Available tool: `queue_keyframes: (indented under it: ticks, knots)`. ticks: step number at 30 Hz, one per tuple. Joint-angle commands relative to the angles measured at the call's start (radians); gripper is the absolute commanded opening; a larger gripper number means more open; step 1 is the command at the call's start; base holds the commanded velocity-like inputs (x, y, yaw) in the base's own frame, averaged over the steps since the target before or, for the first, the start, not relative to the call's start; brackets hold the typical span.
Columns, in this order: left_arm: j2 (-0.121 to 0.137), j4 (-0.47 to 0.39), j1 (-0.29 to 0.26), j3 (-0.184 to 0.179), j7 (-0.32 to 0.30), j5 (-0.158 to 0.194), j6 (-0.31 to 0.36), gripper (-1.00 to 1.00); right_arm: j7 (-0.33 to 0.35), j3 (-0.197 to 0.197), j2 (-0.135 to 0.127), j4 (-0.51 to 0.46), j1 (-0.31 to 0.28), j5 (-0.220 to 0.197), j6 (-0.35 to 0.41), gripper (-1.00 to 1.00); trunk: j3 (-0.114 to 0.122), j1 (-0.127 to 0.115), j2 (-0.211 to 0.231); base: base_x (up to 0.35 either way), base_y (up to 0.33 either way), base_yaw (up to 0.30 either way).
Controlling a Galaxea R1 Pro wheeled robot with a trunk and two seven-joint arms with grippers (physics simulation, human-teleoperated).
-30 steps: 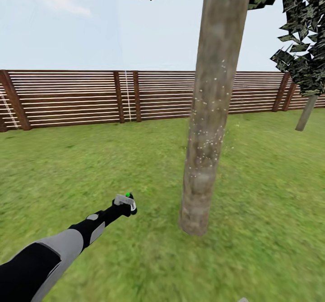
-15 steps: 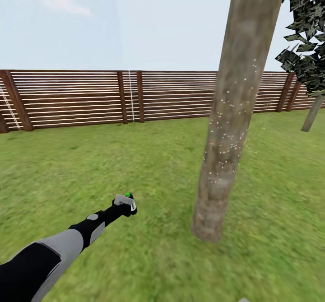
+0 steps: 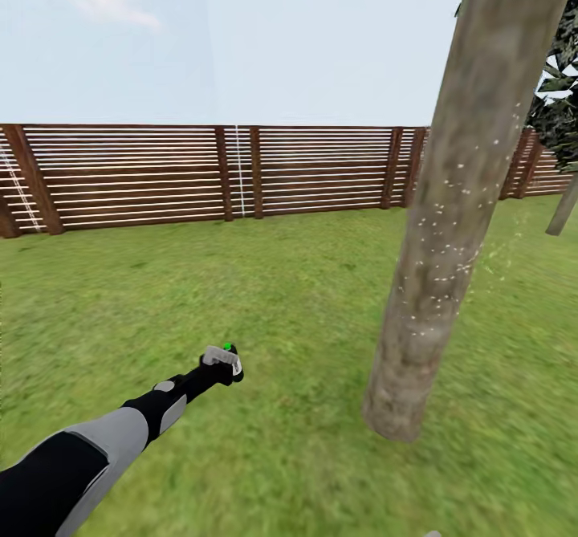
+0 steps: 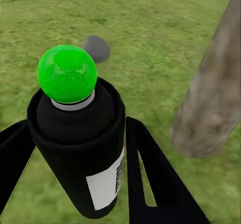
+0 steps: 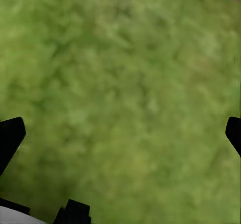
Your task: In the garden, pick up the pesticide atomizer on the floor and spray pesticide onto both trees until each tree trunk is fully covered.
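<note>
Camera panned left since earlier; tree trunk [image 3: 449, 224], flecked with white droplets, is now seen further right over the lawn [image 3: 241, 296]. Pesticide atomizer [image 4: 80, 143], green-capped, is clamped in the left gripper [image 3: 227, 363], near the trunk. Right gripper [image 5: 120, 133] fingers are spread apart over grass.

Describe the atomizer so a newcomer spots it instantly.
Start from the near tree trunk on the lawn, then look left to the outstretched left arm. Its left pincer clamps the pesticide atomizer, a small dark bottle with a white label, unmistakable by its bright green top.
</note>
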Motion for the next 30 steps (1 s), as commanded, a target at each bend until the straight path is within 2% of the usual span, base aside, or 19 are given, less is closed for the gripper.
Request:
queue_keyframes:
  ticks: [1,7,9,11,13,14,16,21,24,26,30]
  knots:
    - [0.000,0.000,0.000,0.001,0.002,0.000,0.000,-1.00,0.001,0.000,0.001,0.000,0.000,0.000,0.000,1.00,0.000,0.000,0.000,0.131,0.325,0.000]
    - [0.000,0.000,0.000,0.001,0.001,0.000,0.000,-1.00,0.004,-0.003,0.038,0.001,0.000,-0.008,0.000,1.00,0.000,0.000,0.000,0.132,0.325,0.000]
    - [0.000,0.000,0.000,0.001,0.000,0.000,0.000,-1.00,0.061,-0.007,0.041,0.001,0.000,-0.025,0.000,1.00,0.000,0.000,0.000,0.133,0.325,0.000]
    - [0.000,0.000,0.000,0.001,-0.001,0.000,0.000,-1.00,0.206,-0.009,0.037,-0.001,0.000,-0.078,0.001,1.00,0.000,0.000,0.000,0.133,0.325,0.000]
    - [0.000,0.000,0.000,0.001,-0.002,0.000,0.000,-1.00,0.336,-0.008,0.033,-0.009,-0.001,-0.173,0.000,1.00,0.000,0.000,0.000,0.133,0.325,0.000]
    - [0.000,0.000,0.000,0.002,-0.002,0.000,0.000,-1.00,0.372,-0.008,0.032,-0.014,-0.001,-0.217,-0.001,1.00,0.000,0.000,0.000,0.133,0.325,0.000]
    - [0.000,0.000,0.000,0.002,-0.002,0.000,0.000,-1.00,0.409,-0.007,0.031,-0.019,-0.001,-0.264,-0.003,1.00,0.000,0.000,0.000,0.133,0.325,0.000]
    - [0.000,0.000,0.000,0.002,-0.002,0.000,0.000,-1.00,0.420,-0.007,0.028,-0.024,-0.001,-0.296,-0.007,1.00,0.000,0.000,0.000,0.133,0.325,0.000]
    - [0.000,0.000,0.000,0.002,-0.002,0.000,0.000,-1.00,0.337,-0.008,0.016,-0.028,-0.001,-0.333,-0.033,1.00,0.000,0.000,0.000,0.133,0.325,0.000]
    - [0.000,0.000,-0.001,0.001,-0.002,0.000,0.000,-1.00,0.305,-0.007,0.012,-0.029,-0.001,-0.364,-0.042,1.00,0.000,0.000,0.000,0.134,0.325,0.000]
    - [-0.004,0.000,0.000,0.001,-0.002,0.000,0.000,-1.00,0.292,-0.006,0.012,-0.028,-0.001,-0.378,-0.047,1.00,0.000,0.000,0.000,0.151,0.318,0.000]
